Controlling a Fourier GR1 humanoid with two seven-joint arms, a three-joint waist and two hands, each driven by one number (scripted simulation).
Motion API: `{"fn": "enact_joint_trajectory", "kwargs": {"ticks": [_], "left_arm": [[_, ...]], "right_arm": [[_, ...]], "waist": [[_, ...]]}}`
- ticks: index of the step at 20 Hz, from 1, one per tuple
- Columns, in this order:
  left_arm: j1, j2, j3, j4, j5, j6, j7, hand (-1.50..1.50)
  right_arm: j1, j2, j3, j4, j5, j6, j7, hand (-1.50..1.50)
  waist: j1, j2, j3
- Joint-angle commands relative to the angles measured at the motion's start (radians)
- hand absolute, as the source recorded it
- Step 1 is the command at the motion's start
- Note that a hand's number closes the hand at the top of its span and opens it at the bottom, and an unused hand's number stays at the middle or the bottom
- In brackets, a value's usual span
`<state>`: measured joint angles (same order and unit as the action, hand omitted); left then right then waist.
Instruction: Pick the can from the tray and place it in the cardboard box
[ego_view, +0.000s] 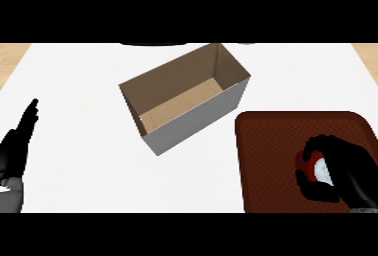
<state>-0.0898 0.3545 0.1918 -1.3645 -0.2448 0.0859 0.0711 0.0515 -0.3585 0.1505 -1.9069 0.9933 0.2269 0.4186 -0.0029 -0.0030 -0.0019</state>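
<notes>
Right hand fingers curled round can on tray, ready to lift | box open alongside | left hand resting, fingers straight

Bench: white top, filling most of the view.
Bench edges: a light wooden strip shows past its left side, another at the upper right corner.
Dark object: a black rounded shape at the bench's far edge, cut off by the view; cannot tell what it is.

No readable text, label, brand, number or sign shows anywhere.
</notes>
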Motion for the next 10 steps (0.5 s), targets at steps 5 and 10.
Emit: {"fn": "enact_joint_trajectory", "kwargs": {"ticks": [5,10], "left_arm": [[-0.008,0.010,0.010,-0.033,0.008,-0.024,0.039,0.00],[-0.014,0.001,0.001,-0.061,-0.009,-0.016,0.056,0.00]], "right_arm": [[-0.065,0.027,0.033,-0.252,0.107,-0.053,0.052,1.50],[-0.212,0.047,0.046,-0.304,0.070,0.035,0.054,1.50]], "waist": [[0.002,-0.001,0.002],[0.008,0.001,0.002]]}}
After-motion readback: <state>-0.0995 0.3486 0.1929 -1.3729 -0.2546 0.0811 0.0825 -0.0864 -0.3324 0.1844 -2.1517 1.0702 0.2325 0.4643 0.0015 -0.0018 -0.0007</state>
